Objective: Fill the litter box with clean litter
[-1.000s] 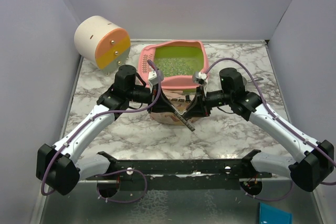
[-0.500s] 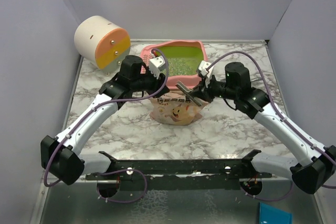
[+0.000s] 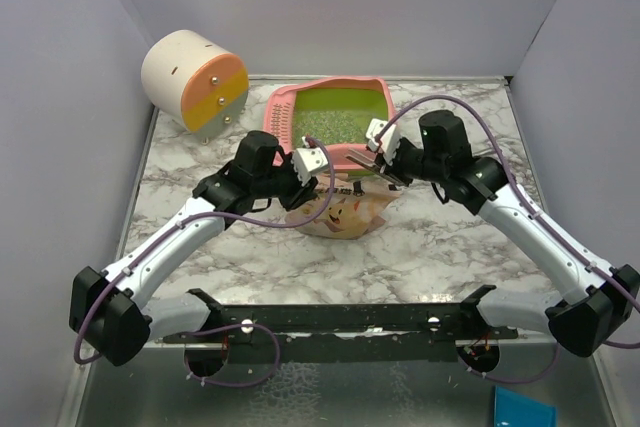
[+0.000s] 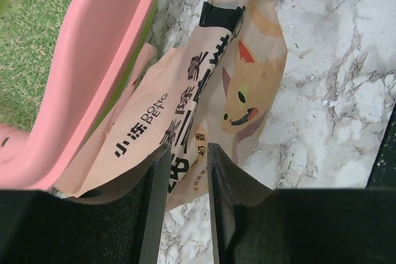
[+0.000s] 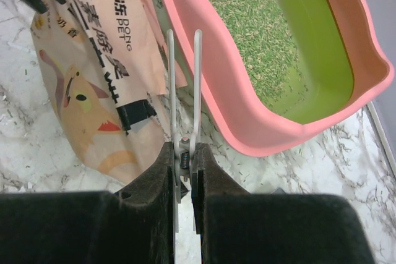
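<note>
The pouch [image 3: 335,212] has sagged against the litter box [image 3: 280,117], at the worktop's far edge with clean litter [image 3: 330,125] inside, since the left gripper [image 4: 185,153] stands slightly open and empty; the right gripper [image 5: 184,146] pinches a grey clip [image 5: 198,78], probably for resealing.

Lettering seen | pouch [image 4: 185,85]: brand line "小冻 DONG PET" in black, legible in both wrist views | same pouch: row of large black Chinese characters beside the brand, creased and skewed, not surely readable | row's lower end: cut off by the left gripper [image 4: 184,153] | top view: print too small to read
</note>
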`<state>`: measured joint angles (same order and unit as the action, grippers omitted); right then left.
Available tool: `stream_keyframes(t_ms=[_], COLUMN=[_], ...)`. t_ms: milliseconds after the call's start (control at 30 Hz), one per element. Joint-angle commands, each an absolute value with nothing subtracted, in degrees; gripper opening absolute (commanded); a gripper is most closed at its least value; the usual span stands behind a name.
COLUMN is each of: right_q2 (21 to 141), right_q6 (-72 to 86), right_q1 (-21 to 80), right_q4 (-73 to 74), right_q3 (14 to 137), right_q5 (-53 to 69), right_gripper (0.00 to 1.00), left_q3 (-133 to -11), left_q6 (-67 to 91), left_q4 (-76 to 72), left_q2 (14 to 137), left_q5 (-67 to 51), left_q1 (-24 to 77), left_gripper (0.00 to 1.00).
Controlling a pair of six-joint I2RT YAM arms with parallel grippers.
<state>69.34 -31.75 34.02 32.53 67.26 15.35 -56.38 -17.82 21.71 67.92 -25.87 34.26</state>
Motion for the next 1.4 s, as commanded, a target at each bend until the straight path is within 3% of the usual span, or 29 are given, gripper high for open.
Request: stream_keyframes(t_ms=[0,667,767,867,1367], right_q2=[67.19,71.47,72.44,73.7,76.51], right_q6=[-33.76,-35.08,-36.06,-37.47,-45.62], right_q1=[33.94,34.01,34.13,34.92,38.97], right_q4=[36.65,39.63,39.59,40.5,40.12], right_q3=[67.62,68.42,68.69,69.65,70.35], right_q5=[18.86,23.6,23.63,23.69,17.6], right_gripper=[0.01,0.01,0.01,0.01,0.01], left_q3=[-54.84,-51.86,-51.44,-50.96,-49.69], left_q6=[-22.82,-24.15,-24.77,-25.64,-26.6], left_q4=[17.48,12.63,11.87,11.32,10.72], left_q2=[66.72,70.62,70.6,70.08,66.85], left_q5=[-25.15,-22.04,-23.12,-24.49,-29.5], left_q1=[34.42,34.94,35.07,35.07,35.48], left_gripper=[0.33,0.29,0.2,0.0,0.0])
